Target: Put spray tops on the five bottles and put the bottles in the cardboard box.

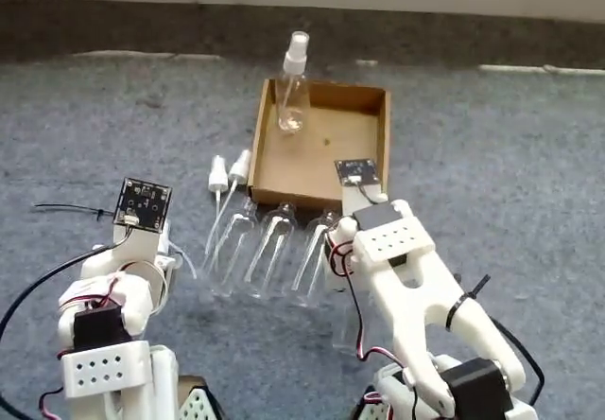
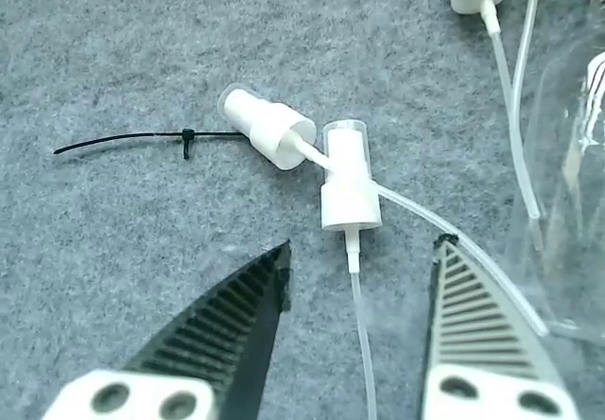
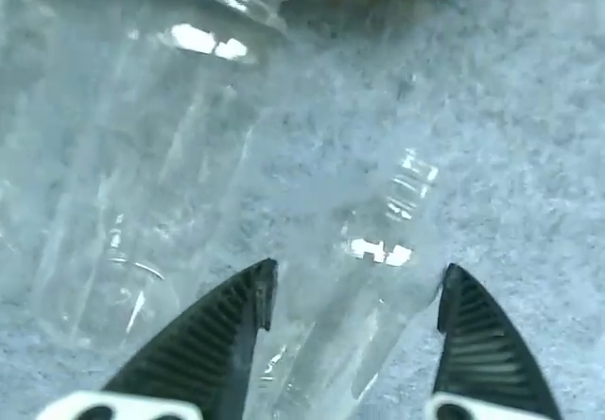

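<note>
My left gripper [image 2: 362, 254] hangs open just above the carpet. Two white spray tops lie crossed in front of it, one [image 2: 348, 188] with its tube running between the fingers, the other [image 2: 269, 127] behind it. My right gripper [image 3: 359, 276] is open around a small clear bottle [image 3: 383, 250] lying uncapped on the carpet. A second clear bottle [image 3: 161, 155] lies beside it. In the high view three open bottles [image 1: 269, 245] lie side by side in front of the cardboard box [image 1: 383, 146]. One bottle with a spray top [image 1: 294, 84] stands inside the box.
Two more spray tops [image 1: 229, 169] lie at the box's near left corner. A black zip tie [image 2: 142, 139] lies on the grey carpet beside the left arm [image 1: 142, 214]. The right arm [image 1: 388, 240] reaches over the bottle row's right end.
</note>
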Controlling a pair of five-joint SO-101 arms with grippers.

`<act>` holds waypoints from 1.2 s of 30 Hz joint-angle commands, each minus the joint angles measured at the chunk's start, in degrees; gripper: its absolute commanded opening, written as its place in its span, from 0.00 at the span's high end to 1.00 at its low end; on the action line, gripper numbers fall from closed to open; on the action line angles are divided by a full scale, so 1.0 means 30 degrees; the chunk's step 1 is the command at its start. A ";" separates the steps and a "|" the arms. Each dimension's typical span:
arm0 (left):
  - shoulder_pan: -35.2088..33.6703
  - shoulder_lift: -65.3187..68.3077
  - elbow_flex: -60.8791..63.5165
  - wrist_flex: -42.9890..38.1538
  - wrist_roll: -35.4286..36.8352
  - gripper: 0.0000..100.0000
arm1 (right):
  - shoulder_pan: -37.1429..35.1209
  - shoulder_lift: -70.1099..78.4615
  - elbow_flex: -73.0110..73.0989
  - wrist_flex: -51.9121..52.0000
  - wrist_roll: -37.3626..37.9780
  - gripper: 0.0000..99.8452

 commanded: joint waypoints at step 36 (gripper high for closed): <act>0.0425 -0.0103 0.0220 -0.0381 -0.0117 0.77 | 1.5223 1.5136 -1.8447 -0.1216 1.3597 0.96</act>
